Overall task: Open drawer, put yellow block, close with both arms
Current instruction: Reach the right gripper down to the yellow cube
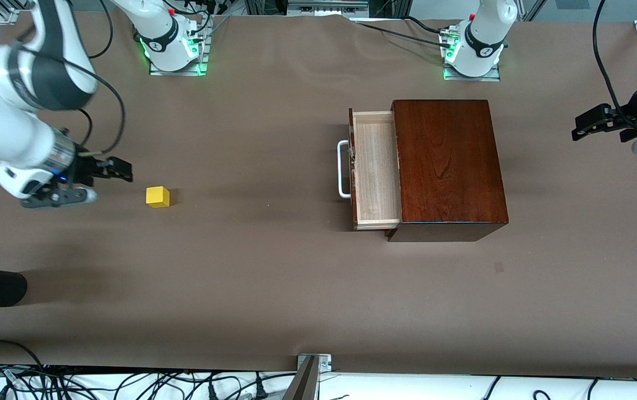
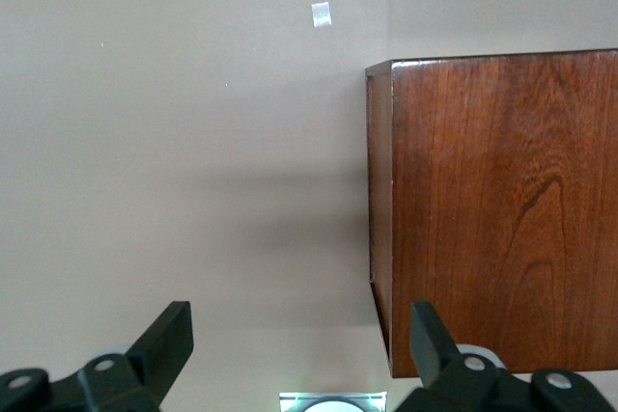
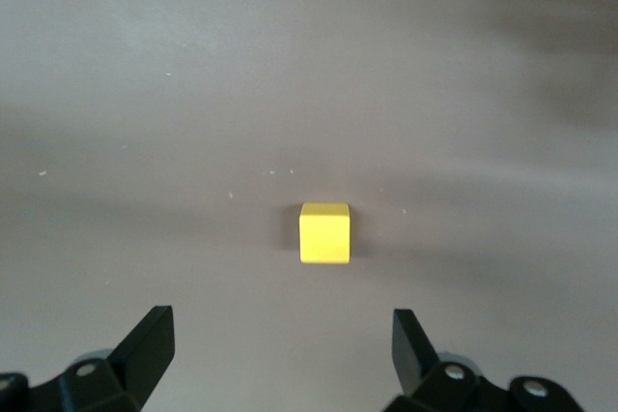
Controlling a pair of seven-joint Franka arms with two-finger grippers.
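Yellow block [image 1: 158, 196]: small, light, rigid; pinch 2 flat sides. Right gripper [image 1: 112, 169] beside it, jaws wide, empty. Left gripper [image 1: 591, 123] open, empty, waiting.

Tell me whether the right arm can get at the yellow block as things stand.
Probably yes. The right gripper hangs open beside the yellow block, which sits alone on the bare table with nothing between them. The left gripper waits open past the box, well out of the way.
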